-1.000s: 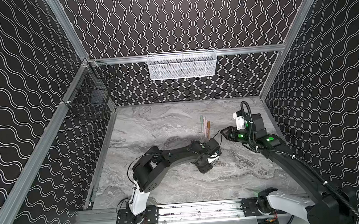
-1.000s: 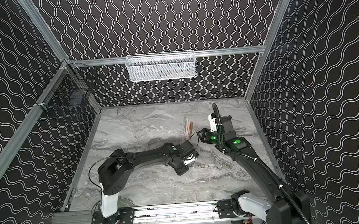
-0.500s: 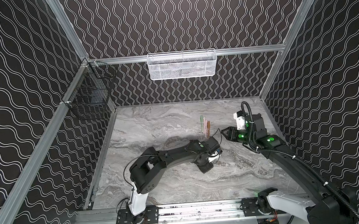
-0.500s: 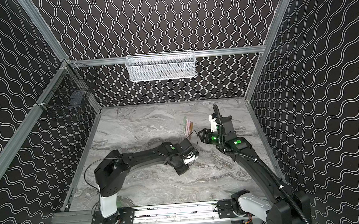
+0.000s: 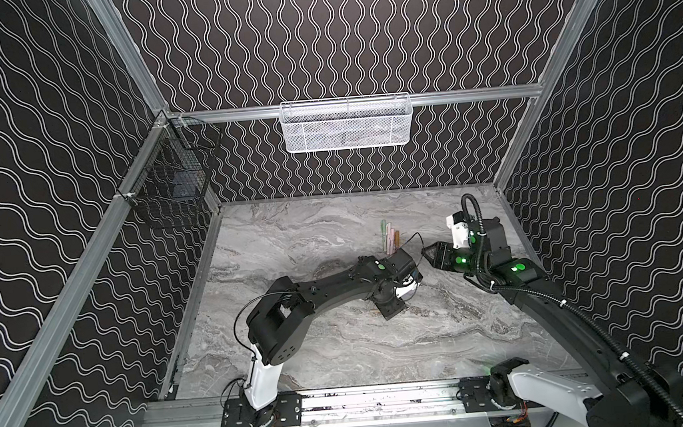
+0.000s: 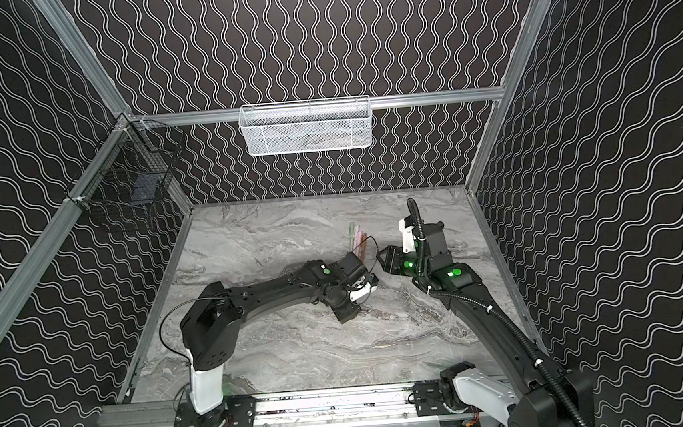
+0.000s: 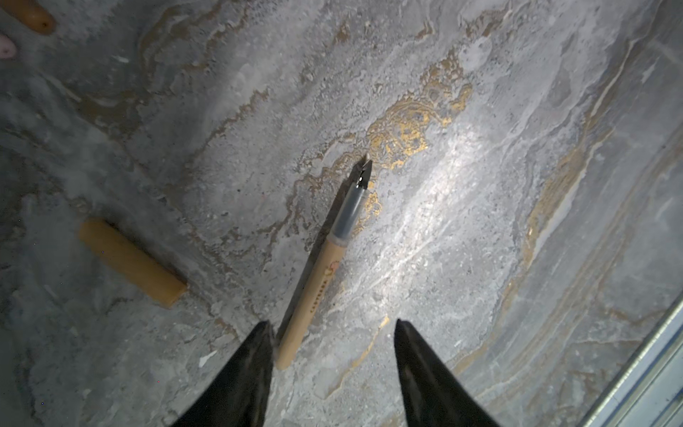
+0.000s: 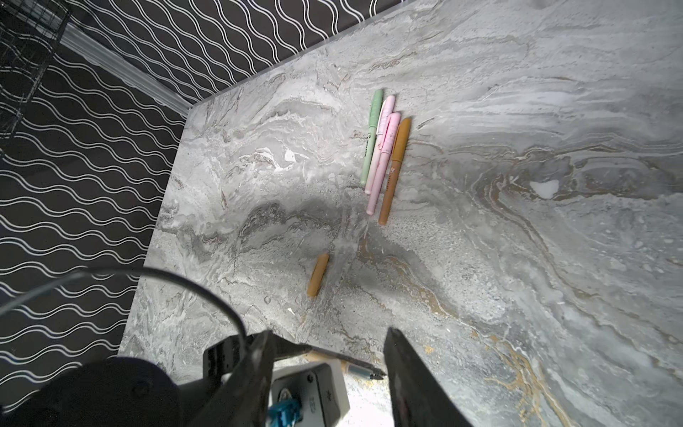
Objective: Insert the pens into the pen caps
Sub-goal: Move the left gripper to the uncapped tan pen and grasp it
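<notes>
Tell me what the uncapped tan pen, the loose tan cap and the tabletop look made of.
Tan pen: likely matte plastic barrel with printed lettering; smoky translucent grip section, dark pointed tip. Loose tan cap: same matte plastic look, no gloss. Tabletop: marble-patterned grey with gold veins, faint sheen; stone or printed laminate, cannot tell.

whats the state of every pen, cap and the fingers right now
tan pen: uncapped, lying flat on the table
tan cap: off its pen, lying alone on its side
four other pens: capped, lying side by side
left fingers: open, holding nothing
right fingers: open, holding nothing
</notes>
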Controlling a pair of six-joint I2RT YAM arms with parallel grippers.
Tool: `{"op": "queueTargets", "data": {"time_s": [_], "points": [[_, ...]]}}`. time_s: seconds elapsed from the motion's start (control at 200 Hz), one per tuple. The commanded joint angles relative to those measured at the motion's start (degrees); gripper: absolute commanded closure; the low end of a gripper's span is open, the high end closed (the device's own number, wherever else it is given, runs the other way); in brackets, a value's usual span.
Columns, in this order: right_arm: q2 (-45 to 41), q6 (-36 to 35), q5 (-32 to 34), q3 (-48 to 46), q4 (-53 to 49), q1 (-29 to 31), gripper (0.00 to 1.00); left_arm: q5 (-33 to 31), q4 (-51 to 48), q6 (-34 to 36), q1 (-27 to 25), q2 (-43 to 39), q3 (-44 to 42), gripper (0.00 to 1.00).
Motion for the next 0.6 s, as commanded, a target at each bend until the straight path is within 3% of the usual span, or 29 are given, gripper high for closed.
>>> {"op": "queueTargets", "data": {"time_s": [0.0, 0.591], "points": [[0.0, -0.3, -0.2, 0.1, 0.2, 0.1, 0.49, -0.2, 1.8, 2.4, 0.1, 0.7, -1.0, 0.44], [0.2, -0.3, -1.2, -0.4, 0.5, 0.0, 0.5, -1.3, 3.9, 0.4, -0.1, 3.5, -3.7, 0.69]]}}
